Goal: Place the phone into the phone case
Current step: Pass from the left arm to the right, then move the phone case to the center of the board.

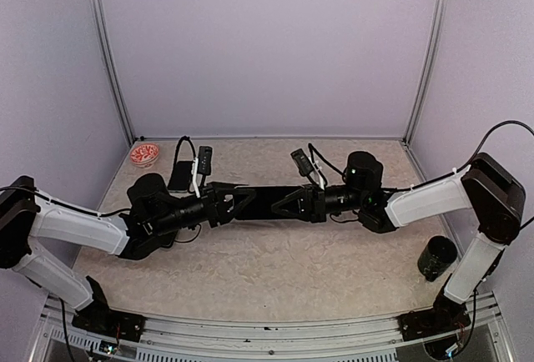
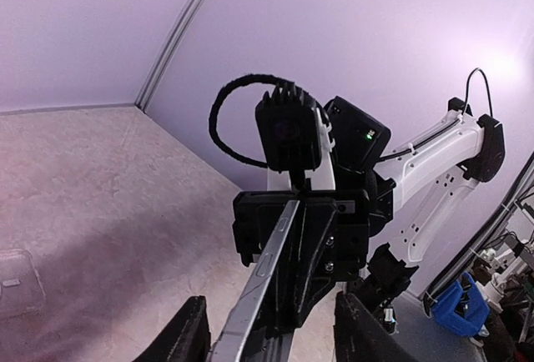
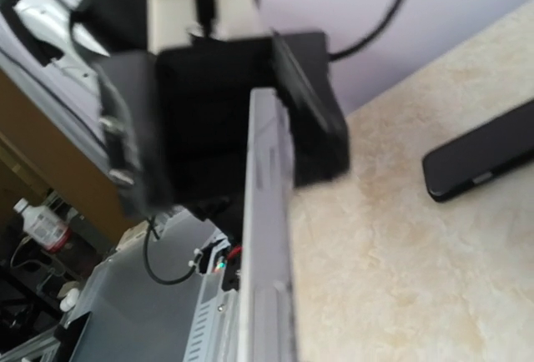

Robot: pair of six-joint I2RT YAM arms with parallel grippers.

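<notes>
A slim phone (image 1: 263, 203) with a silver edge and side buttons hangs level above the table's middle, between my two arms. My right gripper (image 1: 290, 203) is shut on its right end, and the left wrist view shows the phone (image 2: 267, 270) clamped in that black gripper (image 2: 313, 237). My left gripper (image 1: 236, 203) stands open around the other end, its fingers (image 2: 188, 333) spread either side of the phone's edge. In the right wrist view the phone's edge (image 3: 267, 237) runs up the frame to the blurred left gripper (image 3: 217, 128). A clear shell, apparently the phone case (image 2: 17, 283), lies on the table.
A black phone-sized slab (image 1: 179, 176) lies flat at the back left, also in the right wrist view (image 3: 484, 162). A red-and-white bowl (image 1: 144, 155) sits in the back left corner. A black cylinder (image 1: 436, 258) stands near the right arm's base. Purple walls enclose the table.
</notes>
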